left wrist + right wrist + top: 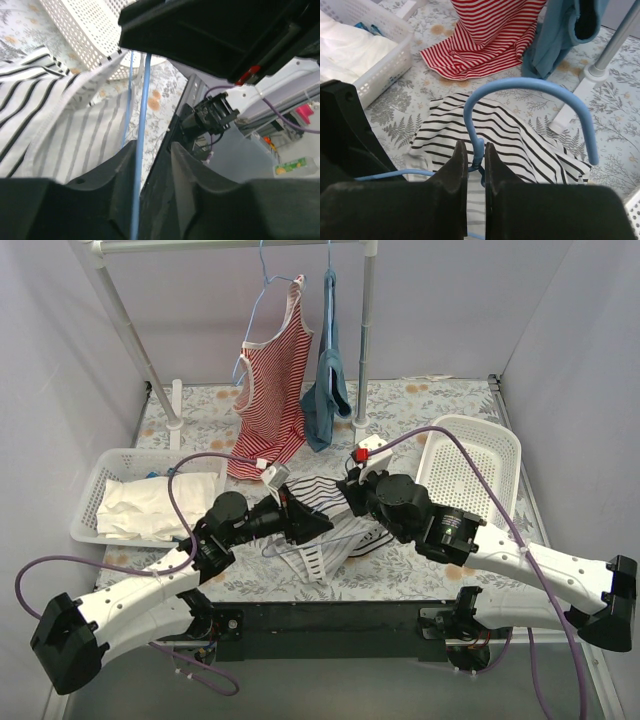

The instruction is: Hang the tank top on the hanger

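Though hidden from above, right hand (476, 165) pinches hanger (530, 87).

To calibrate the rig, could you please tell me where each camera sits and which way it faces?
Top external: above and behind the arms, looking down over the table toward the rack; both arms show, with left gripper and right gripper.
Left wrist: low over the tank top, facing the white basket and the right arm; its fingers flank the hanger wire.
Right wrist: low, facing the rack and the red-striped top; its fingers pinch the hanger's neck.
Shared: all three show the tank top; both wrist views the hanger.
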`<control>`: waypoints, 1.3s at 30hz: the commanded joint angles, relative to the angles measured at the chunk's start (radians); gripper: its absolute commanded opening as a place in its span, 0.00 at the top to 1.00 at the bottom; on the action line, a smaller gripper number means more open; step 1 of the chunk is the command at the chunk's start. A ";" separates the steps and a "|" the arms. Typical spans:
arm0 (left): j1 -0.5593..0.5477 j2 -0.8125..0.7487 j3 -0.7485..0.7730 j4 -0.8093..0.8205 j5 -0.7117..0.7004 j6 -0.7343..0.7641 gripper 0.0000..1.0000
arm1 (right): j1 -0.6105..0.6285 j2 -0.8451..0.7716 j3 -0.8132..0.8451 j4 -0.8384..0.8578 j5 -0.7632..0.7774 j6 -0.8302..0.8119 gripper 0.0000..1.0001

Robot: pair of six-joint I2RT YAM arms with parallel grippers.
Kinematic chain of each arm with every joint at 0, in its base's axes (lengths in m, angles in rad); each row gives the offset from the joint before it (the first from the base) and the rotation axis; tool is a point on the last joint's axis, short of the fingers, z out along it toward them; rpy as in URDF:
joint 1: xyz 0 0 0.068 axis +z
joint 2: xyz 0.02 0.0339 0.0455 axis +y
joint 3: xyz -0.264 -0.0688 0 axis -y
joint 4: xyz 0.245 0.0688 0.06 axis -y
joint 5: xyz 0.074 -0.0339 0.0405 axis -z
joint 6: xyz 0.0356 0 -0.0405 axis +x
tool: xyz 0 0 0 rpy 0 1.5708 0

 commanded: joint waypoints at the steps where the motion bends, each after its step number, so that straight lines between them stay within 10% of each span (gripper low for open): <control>1: -0.007 -0.032 0.084 -0.063 -0.100 -0.033 0.57 | 0.009 0.010 0.029 0.018 0.123 -0.039 0.99; 6: -0.007 -0.110 0.165 -0.268 -0.284 -0.075 0.43 | 0.022 0.005 0.011 0.010 0.181 -0.080 0.99; 16: -0.006 -0.121 0.190 -0.723 -0.492 -0.274 0.55 | 0.047 -0.039 -0.069 0.044 0.132 -0.149 0.99; 28: -0.019 0.066 -0.019 -0.509 -0.150 -0.358 0.66 | 0.056 -0.104 -0.135 0.065 0.111 -0.157 0.99; 39: -0.139 0.280 -0.088 -0.242 -0.154 -0.452 0.61 | 0.065 -0.105 -0.137 0.065 0.114 -0.149 0.99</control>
